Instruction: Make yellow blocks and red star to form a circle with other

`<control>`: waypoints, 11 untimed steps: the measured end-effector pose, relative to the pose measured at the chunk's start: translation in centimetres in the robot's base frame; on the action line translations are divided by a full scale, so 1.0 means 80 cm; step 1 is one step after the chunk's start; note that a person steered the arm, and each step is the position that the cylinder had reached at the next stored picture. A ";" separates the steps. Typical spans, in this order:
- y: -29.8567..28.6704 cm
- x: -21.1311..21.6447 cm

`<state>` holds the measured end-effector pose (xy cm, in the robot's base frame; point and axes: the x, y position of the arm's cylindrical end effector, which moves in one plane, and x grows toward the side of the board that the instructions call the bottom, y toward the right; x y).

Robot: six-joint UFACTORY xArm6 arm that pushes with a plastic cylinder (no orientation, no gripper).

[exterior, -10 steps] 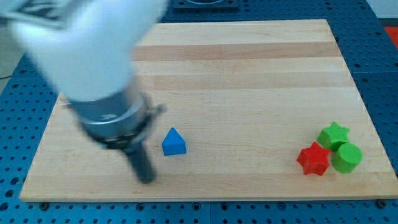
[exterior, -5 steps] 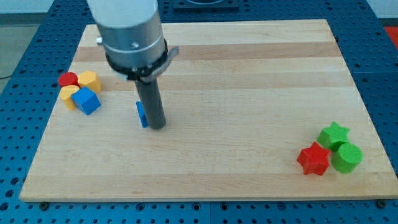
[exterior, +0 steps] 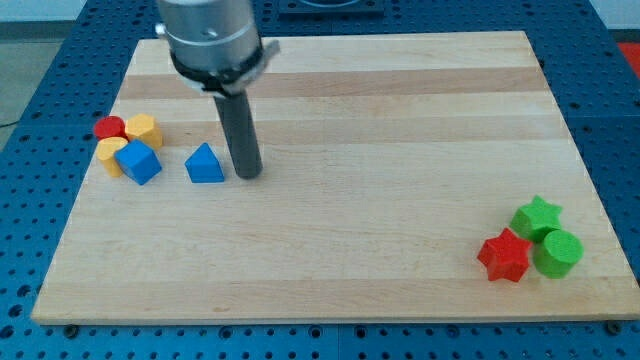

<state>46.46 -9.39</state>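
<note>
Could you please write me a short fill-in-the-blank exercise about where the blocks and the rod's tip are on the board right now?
1. My tip rests just to the view's right of the blue ____ block.
2. The red star sits beside two ____ blocks near the board's lower right corner.
3. The two yellow blocks cluster at the view's ____ with the blue cube and the red round block.

Missing words: triangular; green; left

wooden board (exterior: 400, 120), blue perforated table (exterior: 30, 150)

Eight blocks (exterior: 205, 164), two per colour
</note>
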 end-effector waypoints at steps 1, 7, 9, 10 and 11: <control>-0.005 0.018; -0.069 -0.094; -0.117 -0.103; -0.123 -0.097; -0.109 -0.092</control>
<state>39.09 -18.12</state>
